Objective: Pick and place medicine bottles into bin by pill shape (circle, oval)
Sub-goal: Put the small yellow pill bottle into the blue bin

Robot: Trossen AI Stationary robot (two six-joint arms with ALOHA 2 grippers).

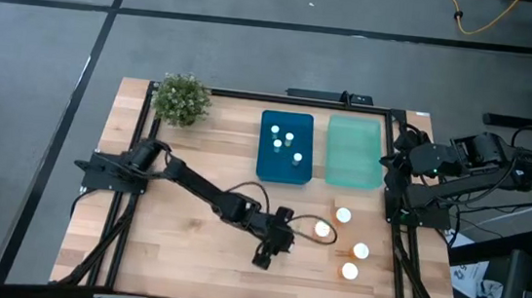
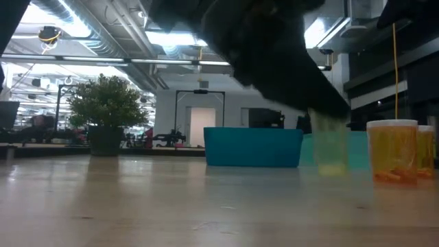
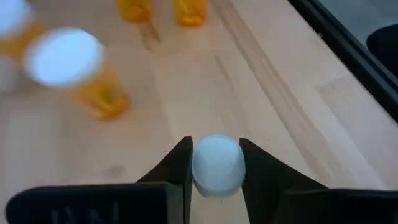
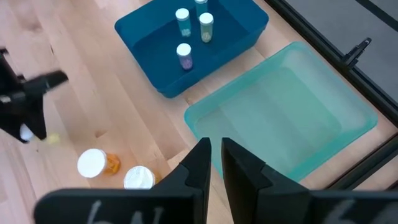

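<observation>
My left gripper [image 1: 263, 256] is out over the near middle of the table, shut on a small bottle with a white cap [image 3: 217, 165]. That bottle shows pale and blurred below the dark arm in the low view [image 2: 331, 147]. Several larger orange bottles with white caps [image 1: 343, 215] stand on their bases on the table to its right. A blue bin [image 1: 286, 148] holds several small bottles [image 4: 184, 55]. A teal bin [image 1: 354, 153] stands beside it. My right gripper [image 1: 392, 166] is shut and empty, held at the teal bin's right edge. My left gripper pinches the small bottle by the sides of its white cap [image 3: 198, 167] between its two fingers. The fingers come from above, slanting down. The bottle hangs roughly upright below them [image 2: 331, 161]. I cannot tell whether its base is clear of the table.
A potted plant [image 1: 182, 99] stands at the far left corner. Black rails frame the table on both sides. Bare wood lies to the left of the left gripper and in front of the blue bin. The nearest orange bottle [image 1: 322, 229] stands close to the right of the left gripper.
</observation>
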